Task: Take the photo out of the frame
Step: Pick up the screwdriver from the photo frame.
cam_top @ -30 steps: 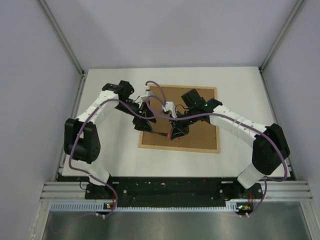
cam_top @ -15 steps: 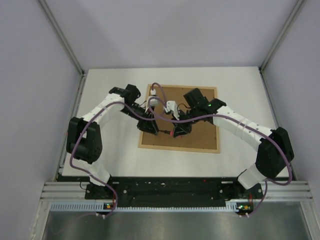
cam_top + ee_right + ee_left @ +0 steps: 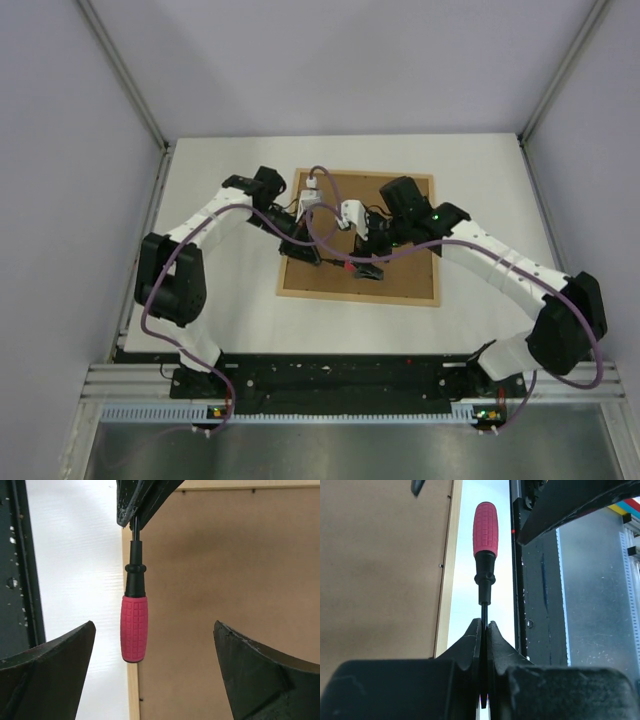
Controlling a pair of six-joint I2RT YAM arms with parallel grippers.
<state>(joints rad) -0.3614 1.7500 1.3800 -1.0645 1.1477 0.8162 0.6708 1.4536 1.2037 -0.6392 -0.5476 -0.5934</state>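
The frame (image 3: 357, 296) lies face down on the white table, its brown backing board (image 3: 400, 275) facing up. The photo is hidden beneath that board. A screwdriver with a red handle (image 3: 485, 527) hangs over the frame's near-left rim (image 3: 446, 580). My left gripper (image 3: 484, 625) is shut on its thin black shaft. Facing it, my right gripper (image 3: 154, 626) stands open, its fingers wide on either side of the red handle (image 3: 134, 628) without touching it. From above, both grippers meet over the board's left part, with the screwdriver (image 3: 346, 267) between them.
A black rail (image 3: 540, 605) runs along the table's near edge, with the arm bases on it. White table (image 3: 220, 300) surrounds the frame, and grey enclosure walls with corner posts (image 3: 125, 80) close in the sides and back.
My left gripper has shut on the screwdriver's shaft. My right gripper has let go of the red handle and opened wide, and its arm has shifted slightly to the right.
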